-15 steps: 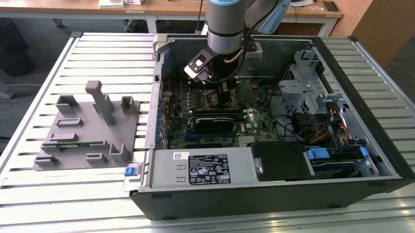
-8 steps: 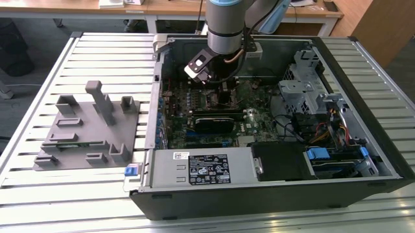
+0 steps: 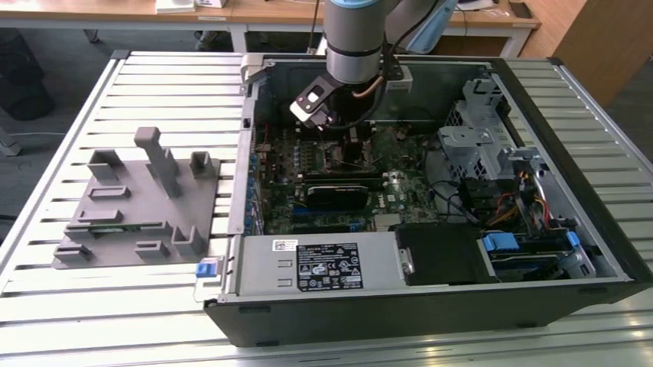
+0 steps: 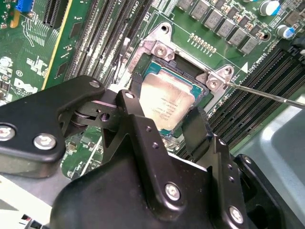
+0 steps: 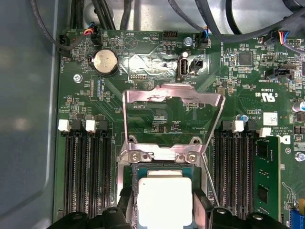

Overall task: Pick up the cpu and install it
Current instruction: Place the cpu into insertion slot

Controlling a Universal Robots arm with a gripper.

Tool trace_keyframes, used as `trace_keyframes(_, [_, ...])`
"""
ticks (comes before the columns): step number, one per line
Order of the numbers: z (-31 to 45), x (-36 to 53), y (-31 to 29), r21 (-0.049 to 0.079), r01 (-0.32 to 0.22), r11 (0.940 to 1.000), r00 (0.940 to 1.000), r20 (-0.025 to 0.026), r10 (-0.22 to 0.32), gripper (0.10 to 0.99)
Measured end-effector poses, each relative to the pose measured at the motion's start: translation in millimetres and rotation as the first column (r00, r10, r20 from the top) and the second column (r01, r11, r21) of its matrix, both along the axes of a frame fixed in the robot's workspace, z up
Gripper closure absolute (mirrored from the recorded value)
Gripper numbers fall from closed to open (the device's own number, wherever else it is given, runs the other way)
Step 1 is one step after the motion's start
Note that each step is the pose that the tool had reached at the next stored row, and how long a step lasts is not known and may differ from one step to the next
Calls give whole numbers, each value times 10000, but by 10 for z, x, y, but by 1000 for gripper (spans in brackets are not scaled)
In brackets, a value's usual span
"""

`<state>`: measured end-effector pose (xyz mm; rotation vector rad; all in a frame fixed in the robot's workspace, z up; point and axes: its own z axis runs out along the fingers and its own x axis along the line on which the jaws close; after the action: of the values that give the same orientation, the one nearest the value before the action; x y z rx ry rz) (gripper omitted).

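Pincer [image 4: 166, 107] over cpu [image 4: 164, 101]; square, flat in socket [image 4: 187, 71], metal top up.

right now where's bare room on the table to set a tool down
In the exterior view, bare table slats lie beyond the grey fixture and nearer the camera than it. Crowded inside the computer case: the gripper is at the cpu, memory slots either side.

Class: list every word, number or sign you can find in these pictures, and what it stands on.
Little text reads surely enough to quote.
On the dark printed label of the silver metal box: print too small to read.
On the shiny silver-grey square cpu: faint engraved lines, unreadable.
On the green motherboard: white lettering, a UL mark with "US", mostly too small to read otherwise.
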<state>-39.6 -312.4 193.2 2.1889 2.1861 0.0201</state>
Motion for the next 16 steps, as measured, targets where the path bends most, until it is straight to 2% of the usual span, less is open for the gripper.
trace_keyframes(2, [0, -1, 0, -2, 2, 10000, 10000, -2, -2, 490])
trace_keyframes(3, [0, -1, 0, -2, 2, 10000, 10000, -2, -2, 553])
trace_keyframes(16, [0, 0, 2, 2, 3, 10000, 10000, 1, -3, 553])
